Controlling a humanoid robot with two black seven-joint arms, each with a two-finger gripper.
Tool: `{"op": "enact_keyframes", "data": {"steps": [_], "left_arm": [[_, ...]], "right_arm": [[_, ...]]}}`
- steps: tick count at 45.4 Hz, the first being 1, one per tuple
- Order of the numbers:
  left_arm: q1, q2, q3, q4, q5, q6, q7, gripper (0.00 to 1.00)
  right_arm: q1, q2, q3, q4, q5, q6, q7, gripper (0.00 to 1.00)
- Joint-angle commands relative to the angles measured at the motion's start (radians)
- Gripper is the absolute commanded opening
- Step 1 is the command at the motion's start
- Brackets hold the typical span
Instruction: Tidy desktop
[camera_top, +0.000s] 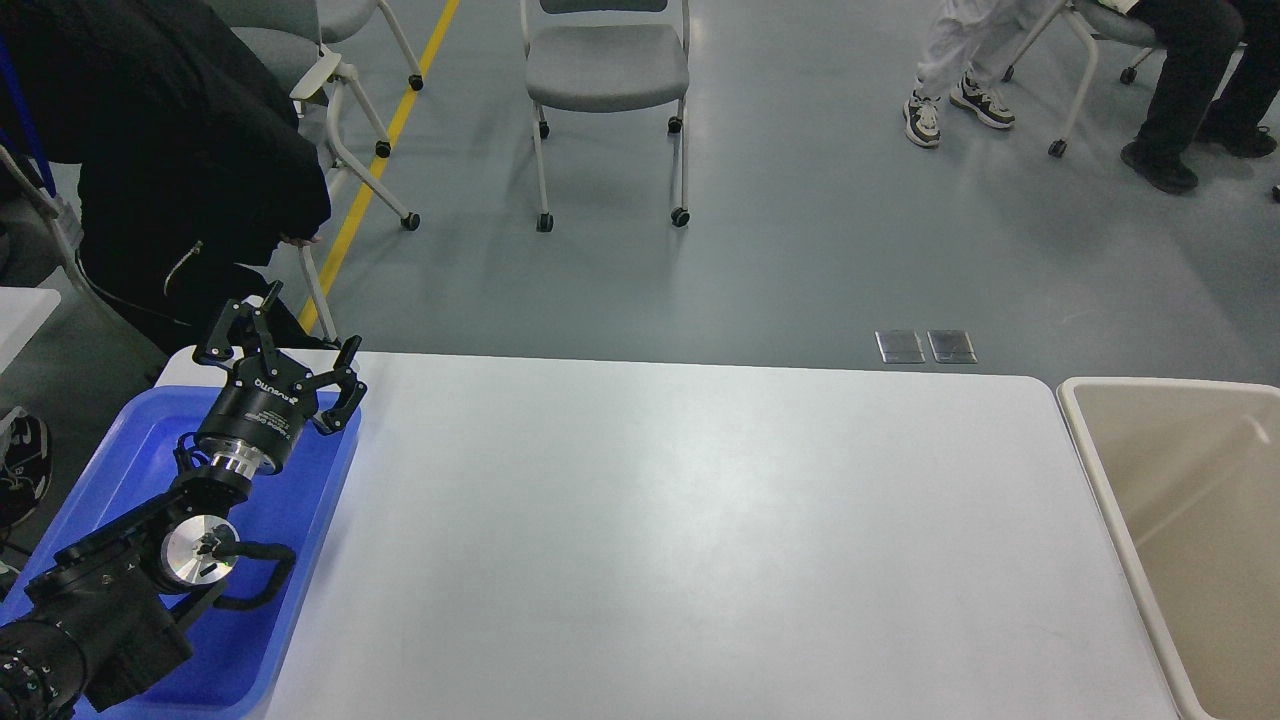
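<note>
The desktop (690, 520) is a large white tabletop with rounded corners, and nothing lies on its bare surface. My left gripper (305, 325) is open and empty. It hovers over the far end of the blue tray (300, 560), near the table's back left corner. Its two fingers spread wide, one finger (268, 297) at the left and one (350, 352) at the right. My right arm and gripper are out of view.
The blue tray lies at the table's left edge under my left arm. A beige bin (1180, 520) stands off the table's right edge. A person in black (170, 150) sits close behind the back left corner. Chairs (607, 70) and other people's legs stand further back.
</note>
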Motion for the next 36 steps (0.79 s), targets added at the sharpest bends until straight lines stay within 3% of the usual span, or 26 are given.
{"op": "enact_keyframes", "data": {"steps": [1, 13, 20, 26, 36], "left_arm": [[0.000, 0.000, 0.000, 0.000, 0.000, 0.000, 0.000, 0.98], [0.000, 0.000, 0.000, 0.000, 0.000, 0.000, 0.000, 0.98], [-0.001, 0.000, 0.000, 0.000, 0.000, 0.000, 0.000, 0.98], [0.000, 0.000, 0.000, 0.000, 0.000, 0.000, 0.000, 0.98], [0.000, 0.000, 0.000, 0.000, 0.000, 0.000, 0.000, 0.98]], "right_arm": [[0.005, 0.010, -0.019, -0.010, 0.000, -0.023, 0.001, 1.00], [0.002, 0.013, -0.007, 0.043, 0.023, -0.008, 0.010, 1.00], [-0.046, -0.006, 0.022, 0.262, 0.023, -0.016, 0.012, 1.00], [-0.077, -0.030, 0.172, 0.399, 0.022, 0.006, 0.014, 1.00], [-0.143, 0.005, 0.333, 0.611, 0.022, 0.142, 0.012, 1.00]]}}
